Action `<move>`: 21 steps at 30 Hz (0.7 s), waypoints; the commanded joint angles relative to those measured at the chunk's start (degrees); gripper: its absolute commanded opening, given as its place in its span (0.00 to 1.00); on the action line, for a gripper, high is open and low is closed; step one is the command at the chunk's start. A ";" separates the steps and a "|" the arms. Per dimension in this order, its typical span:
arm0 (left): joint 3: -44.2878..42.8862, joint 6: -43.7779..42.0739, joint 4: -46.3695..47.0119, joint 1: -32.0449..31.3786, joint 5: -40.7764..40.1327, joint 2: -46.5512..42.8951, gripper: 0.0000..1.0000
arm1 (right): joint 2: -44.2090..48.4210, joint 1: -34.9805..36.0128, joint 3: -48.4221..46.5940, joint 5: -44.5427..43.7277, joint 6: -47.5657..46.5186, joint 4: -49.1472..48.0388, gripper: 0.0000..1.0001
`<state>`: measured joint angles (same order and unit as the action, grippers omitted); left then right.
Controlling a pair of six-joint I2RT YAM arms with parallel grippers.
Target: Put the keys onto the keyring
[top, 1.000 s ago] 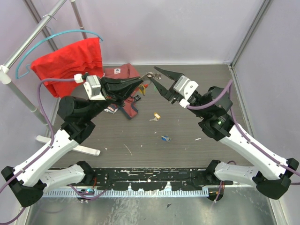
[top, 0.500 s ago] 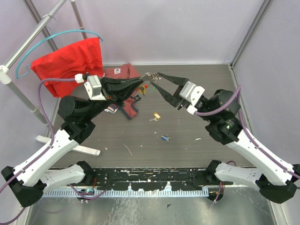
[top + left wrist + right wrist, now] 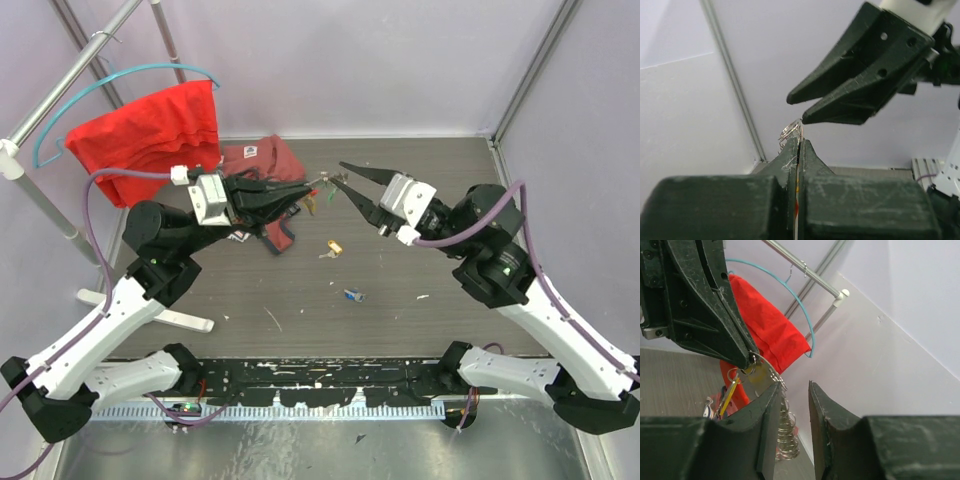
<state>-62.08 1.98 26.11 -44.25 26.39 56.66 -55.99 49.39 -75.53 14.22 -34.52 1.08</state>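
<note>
On the bench (image 3: 420, 255), nearest me, lie a blue key (image 3: 352, 295) and a gold key (image 3: 333, 247). Beyond, raised, my left fingers (image 3: 305, 186) pinch the keyring (image 3: 320, 181) tight. My right fingers (image 3: 337, 172) gape partway, empty, one tip seemingly touching its loop.

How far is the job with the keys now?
Done: a yellow key seems to hang on the keyring. In hand: the left gripper pinches it aloft, the open right gripper beside it. Left: gold key and blue key on the table.
</note>
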 commanded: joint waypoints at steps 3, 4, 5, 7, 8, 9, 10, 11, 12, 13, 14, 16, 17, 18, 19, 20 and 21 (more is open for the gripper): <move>-4.56 -9.39 -7.81 0.02 15.13 -1.97 0.00 | 2.58 0.18 -7.66 7.99 -6.48 16.50 0.33; -4.99 -10.97 -9.32 0.03 16.74 -1.95 0.00 | 2.51 0.18 -8.30 9.01 -7.00 18.54 0.33; -5.51 -11.65 -10.69 -0.03 18.23 -1.89 0.00 | 2.39 0.18 -8.96 10.09 -7.63 20.72 0.33; -7.22 -14.96 -14.55 0.00 21.31 -1.78 0.00 | 2.14 0.18 -10.49 11.59 -8.42 24.64 0.34; -8.31 -16.92 -17.01 0.02 22.52 -1.62 0.00 | 1.99 0.18 -11.32 12.11 -8.93 26.68 0.37; -9.64 -18.95 -20.15 -0.04 23.26 -1.58 0.00 | 1.95 0.18 -12.16 12.41 -9.22 28.51 0.38; -10.69 -20.72 -22.77 -0.04 23.41 -1.58 0.00 | 2.05 0.18 -12.67 12.46 -9.29 30.17 0.39; -11.52 -22.06 -25.40 0.02 23.37 -1.65 0.00 | 2.26 0.18 -12.86 12.37 -9.28 30.66 0.39; -11.96 -23.20 -26.26 0.00 23.10 -1.79 0.00 | 2.66 0.14 -12.70 12.58 -9.15 30.77 0.39; -12.23 -24.24 -27.66 -0.02 23.01 -1.94 0.00 | 2.98 0.19 -12.26 12.77 -8.82 30.42 0.39; -12.62 -25.34 -28.84 0.03 23.04 -1.98 0.00 | 3.36 0.19 -11.63 12.92 -8.46 29.98 0.39; -13.37 -26.94 -30.61 0.04 22.79 -2.02 0.00 | 3.67 0.18 -10.34 13.06 -7.58 28.80 0.39; -13.67 -27.57 -31.27 0.02 22.68 -2.00 0.00 | 3.84 0.18 -9.52 12.82 -7.21 27.93 0.39; -13.86 -27.91 -31.51 0.04 22.67 -2.03 0.00 | 4.05 0.18 -8.78 12.50 -6.45 26.50 0.39; -14.01 -28.10 -31.63 0.03 22.47 -2.03 0.00 | 4.31 0.18 -7.78 12.24 -5.26 24.74 0.39; -14.03 -28.16 -31.52 -0.03 22.27 -2.01 0.00 | 4.45 0.15 -6.92 12.02 -4.08 22.97 0.38; -13.92 -28.19 -31.25 -0.03 21.65 -2.08 0.00 | 4.54 0.16 -6.44 11.94 -2.63 21.44 0.37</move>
<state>-74.04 -22.83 -3.44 -44.25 48.16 55.20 -52.42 49.39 -84.05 26.22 -41.80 29.30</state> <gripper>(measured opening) 0.013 0.384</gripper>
